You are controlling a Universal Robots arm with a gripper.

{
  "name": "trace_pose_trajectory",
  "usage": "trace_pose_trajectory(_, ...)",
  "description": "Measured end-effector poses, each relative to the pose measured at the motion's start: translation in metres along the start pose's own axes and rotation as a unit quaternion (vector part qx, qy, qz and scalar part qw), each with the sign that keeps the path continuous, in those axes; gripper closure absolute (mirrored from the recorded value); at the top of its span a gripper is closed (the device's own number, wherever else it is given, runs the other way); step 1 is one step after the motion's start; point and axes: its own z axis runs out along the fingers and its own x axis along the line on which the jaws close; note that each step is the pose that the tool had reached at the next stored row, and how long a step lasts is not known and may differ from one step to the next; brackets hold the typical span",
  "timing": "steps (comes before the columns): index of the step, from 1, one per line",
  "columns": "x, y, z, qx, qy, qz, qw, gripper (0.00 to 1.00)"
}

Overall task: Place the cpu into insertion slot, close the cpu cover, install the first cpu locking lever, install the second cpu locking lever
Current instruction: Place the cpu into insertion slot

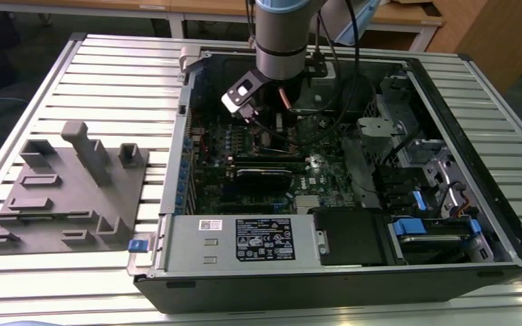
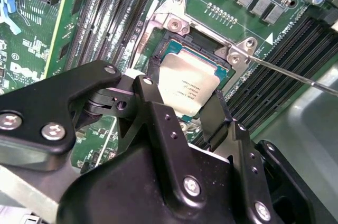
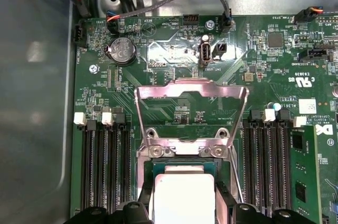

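Fingers (image 2: 214, 115) of your gripper (image 2: 182, 97) are pressing against two opposite edges of the cpu (image 2: 187, 78). No gap is showing on either side, so they are grasping it. You are looking at the cpu lying flat in or just over the socket (image 2: 177, 23) on the motherboard (image 2: 60, 44); you cannot tell whether it is fully seated.

The second wrist view is giving you one locking lever (image 2: 296, 76) as a thin bare rod, swung out and away from the socket's corner.

The first wrist view is giving you what that one is missing. The cpu cover (image 3: 191, 91) is standing raised on its hinge beyond the socket, open. Memory slots (image 3: 103, 166) are running along both sides, and a coin battery (image 3: 121, 50) is sitting further off.

The exterior view is showing you the wider scene. Your arm (image 1: 279, 34) is reaching down into the open computer case (image 1: 334, 285), which is lying on a slatted table (image 1: 107, 75). A grey fixture tray (image 1: 62, 190) is sitting beside the case at the exterior view's left.
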Motion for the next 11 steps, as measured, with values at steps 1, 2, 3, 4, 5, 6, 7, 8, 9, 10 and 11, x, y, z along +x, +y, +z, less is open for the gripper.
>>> trace_pose_trajectory(1,0.0000,0.0000,0.0000,-0.0001,-0.0001,0.002,1.0000,0.46)
trace_pose_trajectory(2,0.0000,0.0000,0.0000,-0.0001,-0.0002,0.004,1.0000,0.46)
trace_pose_trajectory(3,0.0000,-0.0001,0.0000,-0.0001,-0.0003,0.005,1.0000,0.46)
trace_pose_trajectory(4,0.0000,-0.0003,0.0000,-0.0002,-0.0003,0.005,1.0000,0.46)
trace_pose_trajectory(5,0.0000,-0.0004,0.0000,-0.0002,-0.0003,0.005,1.0000,0.46)
trace_pose_trajectory(6,0.0000,-0.0006,0.0001,-0.0002,-0.0003,0.005,1.0000,0.46)
trace_pose_trajectory(7,0.0000,-0.0006,0.0000,-0.0002,-0.0003,0.005,1.0000,0.46)
trace_pose_trajectory(8,0.0000,-0.0007,0.0000,-0.0001,-0.0003,0.005,1.0000,0.46)
trace_pose_trajectory(9,0.0000,-0.0008,0.0000,-0.0001,-0.0003,0.005,1.0000,0.46)
trace_pose_trajectory(10,0.0000,-0.0010,0.0000,-0.0002,-0.0003,0.005,1.0000,0.46)
trace_pose_trajectory(11,0.0000,-0.0013,0.0000,-0.0002,-0.0003,0.005,1.0000,0.46)
